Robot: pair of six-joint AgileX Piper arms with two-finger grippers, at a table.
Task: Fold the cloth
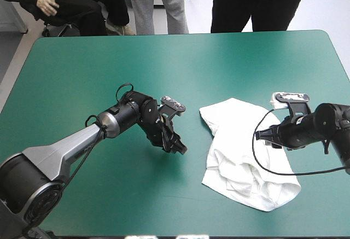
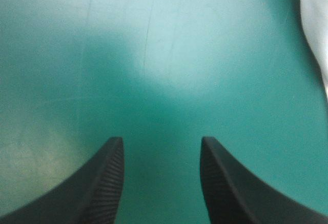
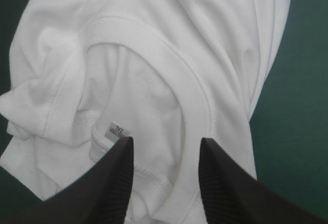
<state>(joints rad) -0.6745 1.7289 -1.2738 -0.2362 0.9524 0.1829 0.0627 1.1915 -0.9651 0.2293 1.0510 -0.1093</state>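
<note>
White short-sleeved fabric T-shirt (image 1: 235, 151), crumpled, right of centre on the teal-green table cover (image 1: 164, 69). Left gripper (image 1: 178, 147) low over bare cover near the shirt's left edge, its 2 black fingers (image 2: 110, 183) spread, empty. Right gripper (image 3: 166, 142) likewise spread, grasping nothing, over the ribbed collar (image 3: 200, 90) and its small dark grey label (image 3: 117, 131).

Table (image 1: 180, 34) with teal-green cover (image 1: 109, 69), corners rounded. One item lying on it: white T-shirt (image 1: 235, 151), a crumpled heap at about 4 o'clock from table centre, near the front edge. Heap's long axis runs 11 to 5 o'clock. Collar (image 3: 197, 96) faces up, label (image 3: 116, 130) showing inside.
</note>
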